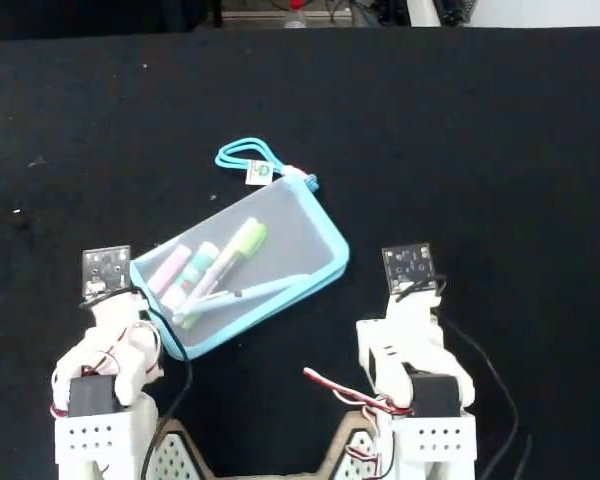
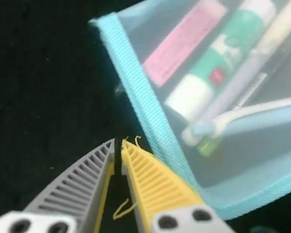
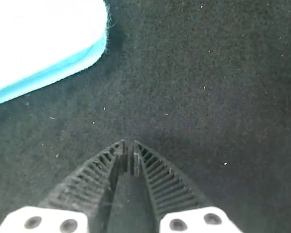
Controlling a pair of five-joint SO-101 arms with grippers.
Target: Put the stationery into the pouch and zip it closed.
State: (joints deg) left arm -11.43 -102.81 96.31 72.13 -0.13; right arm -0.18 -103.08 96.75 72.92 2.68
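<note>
A light-blue mesh pouch (image 1: 250,262) lies slanted on the black table, with a blue wrist loop (image 1: 242,154) at its far end. Through the mesh I see a pink item (image 1: 169,268), a green-and-white glue stick (image 1: 192,274), a green highlighter (image 1: 235,252) and a pale blue pen (image 1: 242,296). In the left wrist view these items (image 2: 208,77) lie inside the pouch (image 2: 136,92). My left gripper (image 2: 118,143) is shut, right beside the pouch's corner seam. The right gripper (image 3: 128,145) is shut over bare cloth, apart from the pouch's edge (image 3: 53,73).
Black cloth (image 1: 460,150) covers the whole table. Both arm bases (image 1: 105,420) (image 1: 420,410) stand at the near edge, with red and black cables (image 1: 345,392) between them. The far and right parts of the cloth hold nothing else.
</note>
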